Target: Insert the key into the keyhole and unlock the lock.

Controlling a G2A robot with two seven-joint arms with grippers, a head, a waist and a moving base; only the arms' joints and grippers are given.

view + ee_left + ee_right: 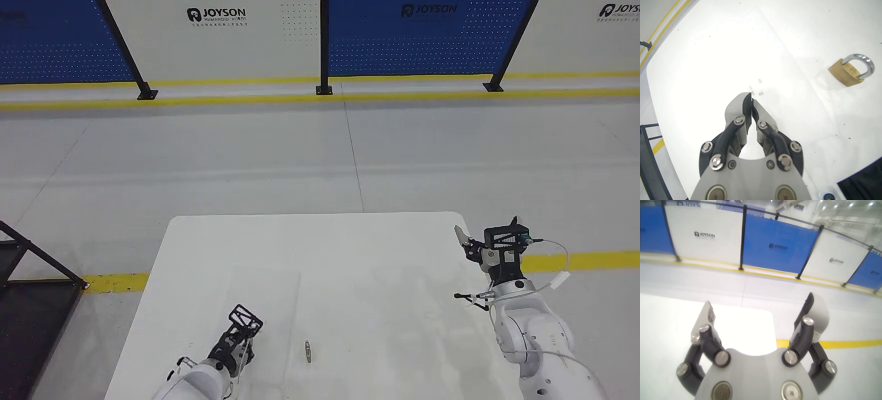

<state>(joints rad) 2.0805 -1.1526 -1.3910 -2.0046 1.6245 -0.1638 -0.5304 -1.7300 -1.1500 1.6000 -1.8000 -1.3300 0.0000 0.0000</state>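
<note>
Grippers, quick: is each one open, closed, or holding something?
Left gripper: closed, holding nothing.
Right gripper: open, holding nothing.

My left pincer has fingers of pale, brushed-looking metal. They are lined with ribbed black pads that I take for rubber, though I can't be sure. The links behind are matt black, joined by shiny round-headed metal pins. My right pincer is of the same make. The lock has a dull, brassy body and a bright, mirror-smooth shackle. The table is white, smooth and slightly glossy, with small dark specks.
</note>
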